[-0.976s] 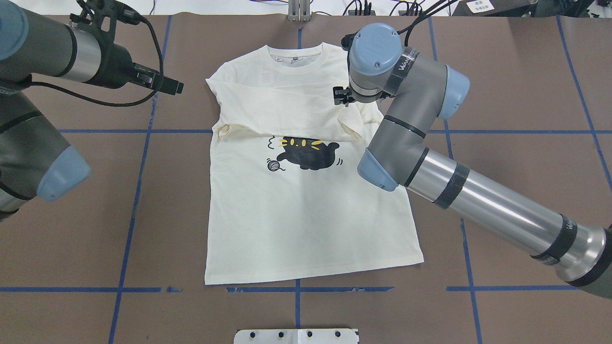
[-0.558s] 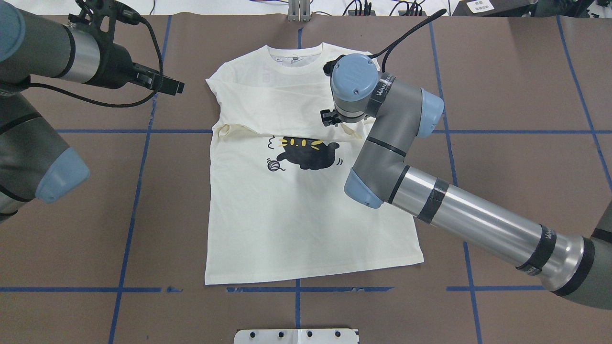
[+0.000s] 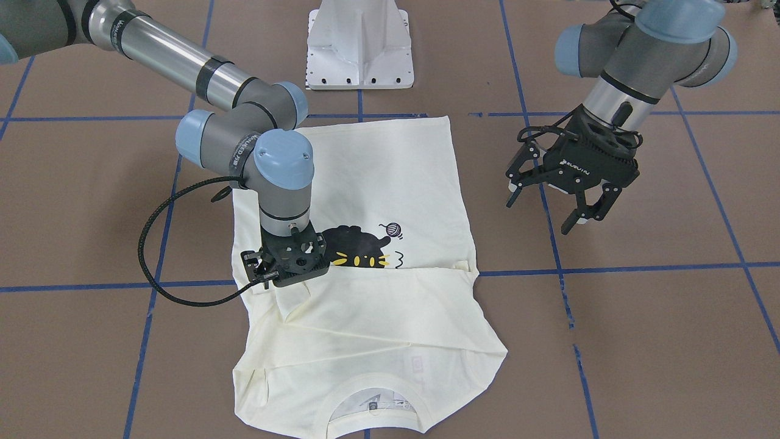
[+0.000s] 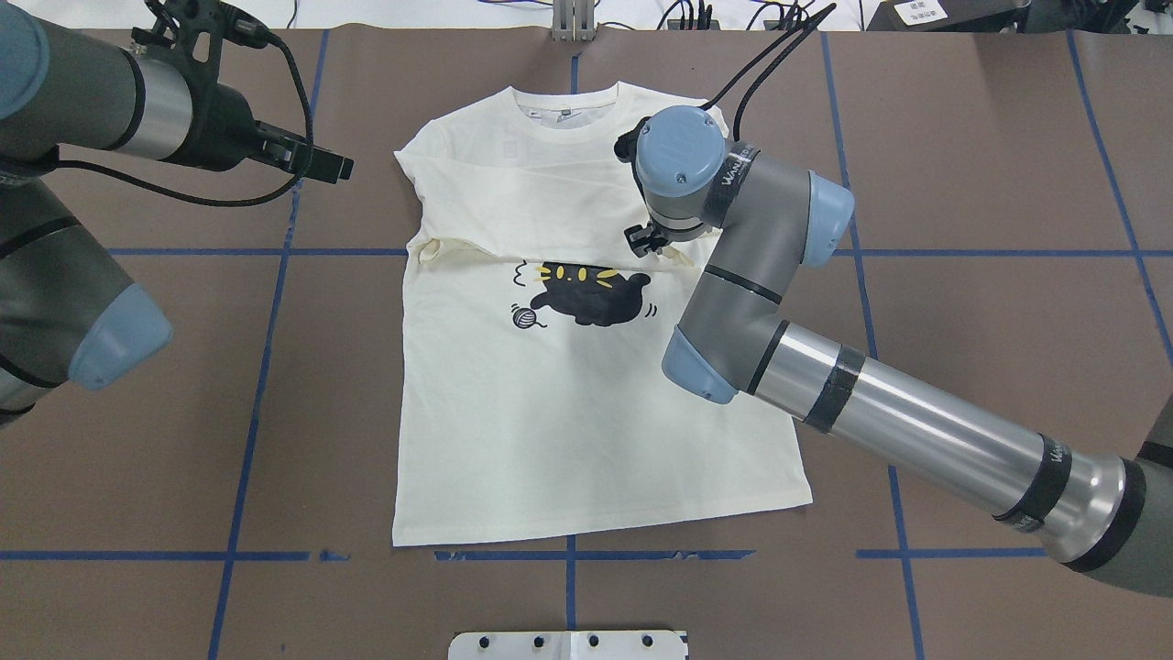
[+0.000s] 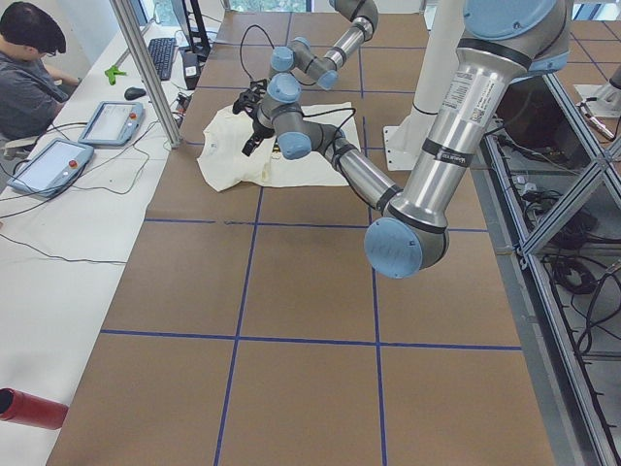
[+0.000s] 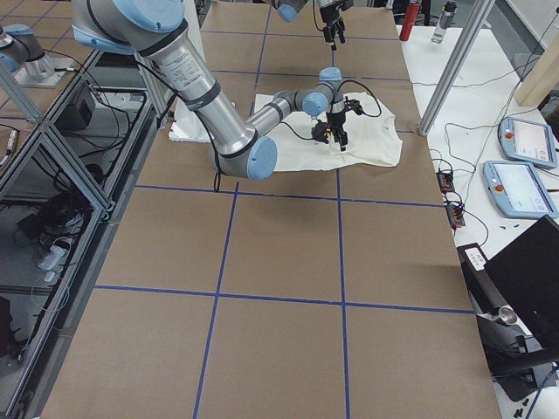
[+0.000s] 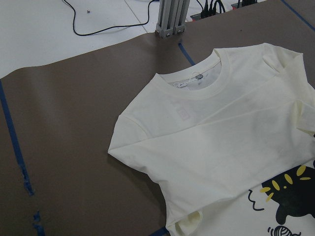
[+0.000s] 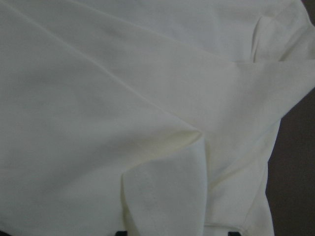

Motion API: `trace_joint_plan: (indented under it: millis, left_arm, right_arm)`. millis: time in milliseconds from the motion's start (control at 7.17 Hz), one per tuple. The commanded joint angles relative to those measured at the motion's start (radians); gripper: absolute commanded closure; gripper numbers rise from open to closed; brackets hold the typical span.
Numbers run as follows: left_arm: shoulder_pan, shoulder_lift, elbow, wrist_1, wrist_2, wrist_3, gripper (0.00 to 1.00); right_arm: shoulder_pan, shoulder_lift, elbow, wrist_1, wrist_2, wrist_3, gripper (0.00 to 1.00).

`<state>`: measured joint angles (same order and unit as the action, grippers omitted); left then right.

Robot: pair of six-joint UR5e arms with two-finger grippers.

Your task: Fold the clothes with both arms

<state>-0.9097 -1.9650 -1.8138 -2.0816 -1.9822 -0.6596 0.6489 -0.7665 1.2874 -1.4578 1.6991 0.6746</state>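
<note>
Right fingers (image 3: pixel 261 274) nearer shirt (image 3: pixel 390 183) print, spread

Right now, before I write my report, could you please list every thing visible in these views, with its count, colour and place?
shirt: one, cream-white, flat at the table's middle, a sleeve folded across the chest
cat print: one, black with yellow marks, on the shirt's front
table: one, brown cover
tape lines: several, blue, a grid on the table
base: one, white, at the table's robot-side edge
person: one, dark top, seated at a side desk
tablets: two, grey, on that desk
left gripper: one, black, open, in the air beside the shirt
right gripper: one, black, down at the folded sleeve beside the cat print
</note>
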Motion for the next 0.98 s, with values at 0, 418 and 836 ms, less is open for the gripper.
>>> trace_joint_plan:
  millis: [0, 418, 836]
  left_arm:
    - [0.0, -0.002, 0.001, 0.0, -0.001, 0.0, 0.0]
    - [0.0, -0.002, 0.001, 0.0, -0.001, 0.002, 0.0]
    - [0.0, -0.002, 0.001, 0.0, -0.003, 0.002, 0.0]
  right_arm:
    - [0.0, -0.011, 0.01, -0.013, 0.0, -0.058, 0.3]
    - [-0.005, -0.013, 0.007, -0.016, 0.001, -0.065, 0.31]
    - [0.038, -0.043, 0.003, -0.016, 0.0, -0.121, 0.43]
